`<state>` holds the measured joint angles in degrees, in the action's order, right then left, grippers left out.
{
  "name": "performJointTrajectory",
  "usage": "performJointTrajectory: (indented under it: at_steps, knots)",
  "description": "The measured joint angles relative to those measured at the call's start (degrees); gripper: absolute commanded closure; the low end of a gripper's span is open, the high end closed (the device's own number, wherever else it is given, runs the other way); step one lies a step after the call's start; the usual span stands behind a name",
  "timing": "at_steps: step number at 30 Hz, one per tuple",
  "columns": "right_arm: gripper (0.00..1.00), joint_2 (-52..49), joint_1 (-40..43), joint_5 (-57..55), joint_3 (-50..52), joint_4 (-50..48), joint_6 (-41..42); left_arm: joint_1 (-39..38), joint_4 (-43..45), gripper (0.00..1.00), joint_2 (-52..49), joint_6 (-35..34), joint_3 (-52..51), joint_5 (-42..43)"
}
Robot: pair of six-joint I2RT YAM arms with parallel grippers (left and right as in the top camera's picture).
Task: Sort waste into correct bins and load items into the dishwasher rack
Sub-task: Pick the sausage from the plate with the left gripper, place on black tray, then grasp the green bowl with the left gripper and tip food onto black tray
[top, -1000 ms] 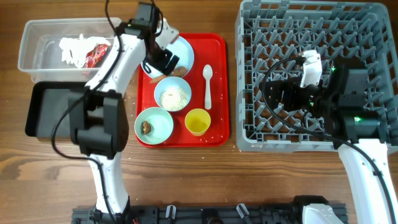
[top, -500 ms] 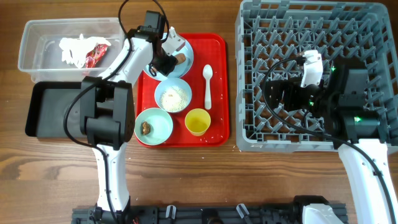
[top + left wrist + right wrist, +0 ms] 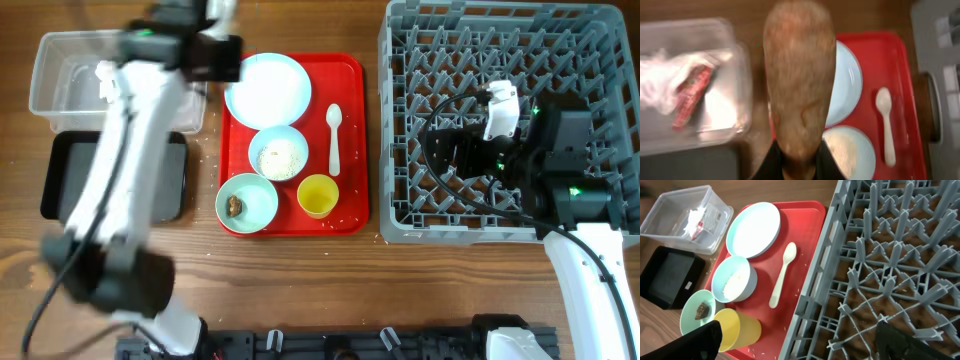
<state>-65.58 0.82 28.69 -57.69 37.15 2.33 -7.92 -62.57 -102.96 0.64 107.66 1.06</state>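
We are looking at a wooden table [image 3: 300,280]; its brown boards are running left to right, with darker grain streaking along them; small white crumbs [image 3: 205,150] are lying scattered on the bare wood left of centre, and a few more are sitting toward the front middle; in both wrist views the same wood is showing only in small patches, blurring badly in the left one.
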Motion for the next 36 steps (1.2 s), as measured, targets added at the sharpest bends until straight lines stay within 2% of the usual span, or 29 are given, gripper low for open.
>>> performJointTrajectory:
  at_steps: [3,4,8,11,13,15,16,17,18,19,22,26,30,32,33,34,36]
  knots:
    - [0.01,-0.04,0.0,-0.02,0.0,-0.07,0.0,6.88,-8.76,0.96,3.52,-9.57,0.35,-6.8]
    - [0.0,-0.11,0.0,-0.04,0.0,-0.07,0.0,9.68,-8.13,0.96,2.8,-12.74,-0.98,-8.37]
    - [0.0,-1.4,0.0,-0.04,0.0,-0.09,0.0,21.46,-2.21,0.96,0.39,-34.69,-13.46,-11.28]
    - [0.0,-2.67,0.0,-0.11,0.0,-0.46,0.07,27.06,8.44,0.96,0.33,-51.39,-28.59,-11.93]
    - [0.0,-2.91,0.0,-0.22,0.0,-0.33,0.24,27.98,17.73,0.96,0.02,-56.0,-36.68,-12.0]
    - [0.0,-3.02,0.0,-0.24,0.0,-0.44,0.26,27.91,26.18,0.91,-0.02,-58.6,-45.66,-11.85]
    - [0.0,-3.06,0.0,-0.24,0.0,-0.48,0.28,27.91,28.17,0.84,-0.07,-59.12,-47.63,-11.89]
    - [0.0,-3.1,0.0,-0.24,0.0,-0.46,0.28,27.91,29.79,0.59,-0.07,-59.71,-49.03,-12.0]
    - [0.0,-3.1,0.0,-0.26,0.0,-0.46,0.28,27.91,30.1,0.26,-0.07,-60.11,-49.09,-12.22]
    - [0.0,-3.1,0.0,-0.24,0.0,-0.46,0.28,27.91,30.25,0.0,-0.07,-60.11,-49.11,-12.39]
    - [0.0,-3.1,0.0,-0.24,0.0,-0.48,0.28,27.91,31.78,0.0,0.09,-55.8,-48.76,-12.13]
    - [0.0,-3.1,0.0,-0.24,0.0,-0.74,0.31,27.91,23.85,0.0,4.81,-42.56,-42.03,-8.66]
    - [0.0,-3.1,0.0,-0.24,0.0,-0.85,0.48,25.33,19.91,0.0,14.97,-22.18,-39.1,7.63]
    - [0.0,-3.13,0.0,-0.26,0.0,-1.14,0.46,18.43,15.1,0.0,16.87,-11.17,-38.8,13.14]
    - [0.0,-3.13,0.02,-0.26,0.0,-1.27,0.48,13.9,12.72,0.05,16.63,-8.72,-38.73,14.12]
    - [0.0,-3.13,0.0,-0.24,0.0,-1.33,0.46,5.33,11.08,0.07,15.91,-5.16,-38.75,12.98]
    - [0.0,-3.13,0.04,-0.24,0.0,-1.31,0.48,-3.13,10.84,0.12,14.49,-3.1,-38.8,8.98]
